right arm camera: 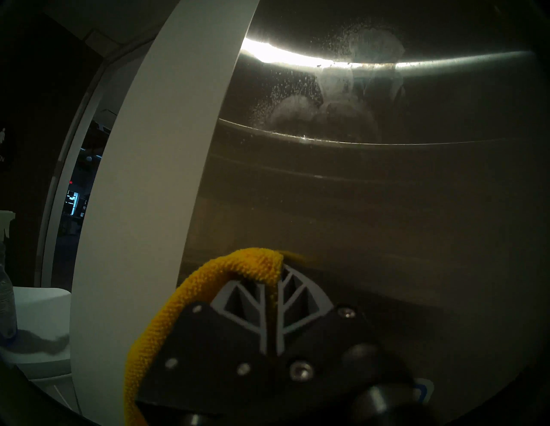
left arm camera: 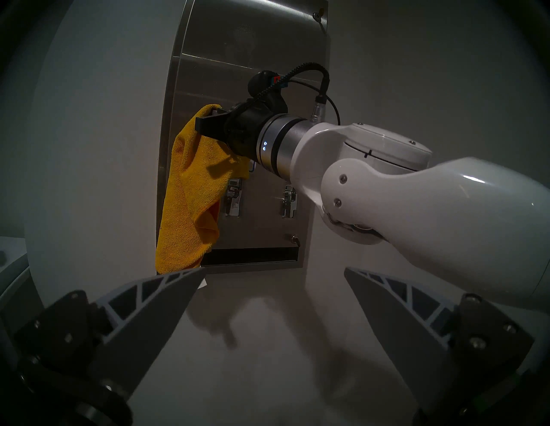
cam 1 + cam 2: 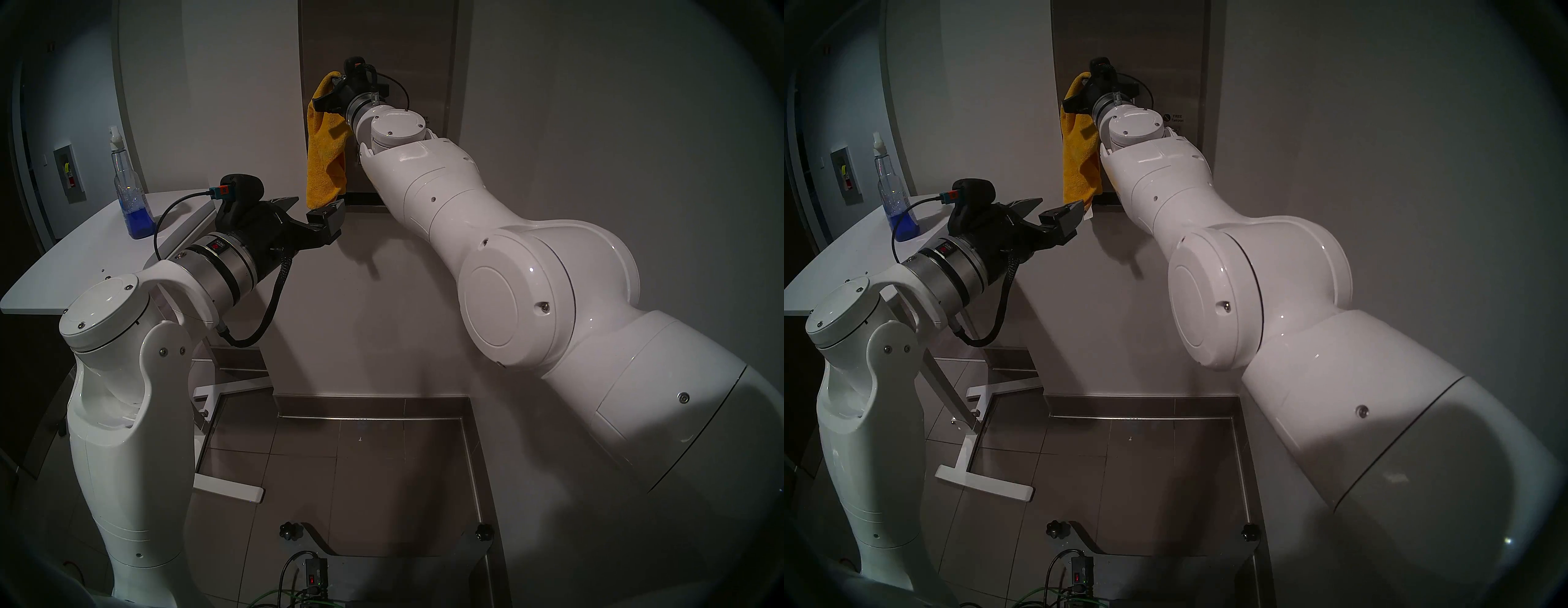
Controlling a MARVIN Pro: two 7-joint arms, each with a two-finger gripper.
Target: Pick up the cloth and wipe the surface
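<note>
**Cloth held against the steel panel**

The right tool (image 1: 278, 285) has its fingers pressed together on a fold of the yellow cloth (image 2: 190, 190) — the rest hangs down below and to the left of it, draped over the left edge of the stainless-steel panel (image 2: 244, 59). Just above the tool, the panel shows a cloudy smear and fine specks. The left tool (image 2: 272, 279) stands wide and empty, below the cloth's lower hem and apart from the panel. Behind it, on the white tabletop (image 3: 85, 254), stands a spray bottle (image 3: 129, 191) with blue liquid.
</note>
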